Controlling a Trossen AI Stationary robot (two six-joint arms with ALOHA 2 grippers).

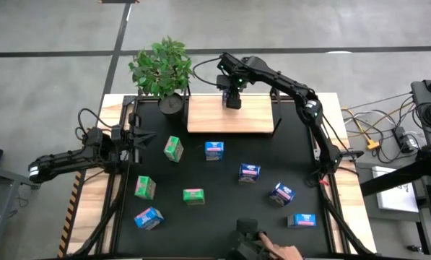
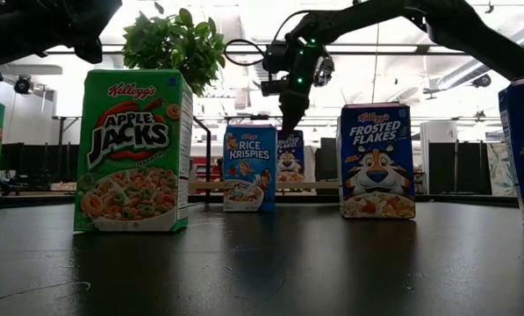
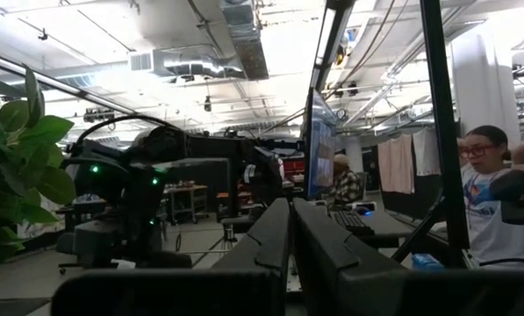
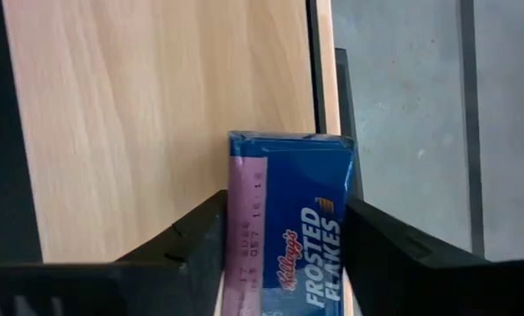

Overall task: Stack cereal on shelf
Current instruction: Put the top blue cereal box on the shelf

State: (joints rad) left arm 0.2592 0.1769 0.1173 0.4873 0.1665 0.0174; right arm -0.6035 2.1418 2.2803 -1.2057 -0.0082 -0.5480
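1. High view, going left to right: the left gripper [image 1: 132,139] hangs at the mat's [image 1: 222,217] 9 o'clock edge, and its wrist view shows the fingers [image 3: 270,241] pressed together on nothing.
2. Three green cartons sit on the mat's left half: one at about 10 o'clock [image 1: 173,148], one at about 8 o'clock [image 1: 144,188], one near 6 o'clock [image 1: 193,196].
3. A blue carton [image 1: 149,217] lies tilted at about 7 o'clock.
4. A plant [image 1: 161,68] stands at 11 o'clock, just beside the shelf [image 1: 255,119].
5. The shelf lies flat at 12 o'clock.
6. The right gripper [image 1: 232,100] is over the shelf's far edge, fingers pinching a Frosted Flakes box [image 4: 301,228] by its sides.
7. Low view shows that box [image 2: 289,162] upright under the gripper, far behind the others.
8. Four more blue cartons spread over the mat's right half: one near centre [image 1: 214,150], one right of centre [image 1: 249,172], one at 4 o'clock [image 1: 281,193], one at 5 o'clock [image 1: 302,220].
9. A person's hand [image 1: 284,253] shows at 6 o'clock.
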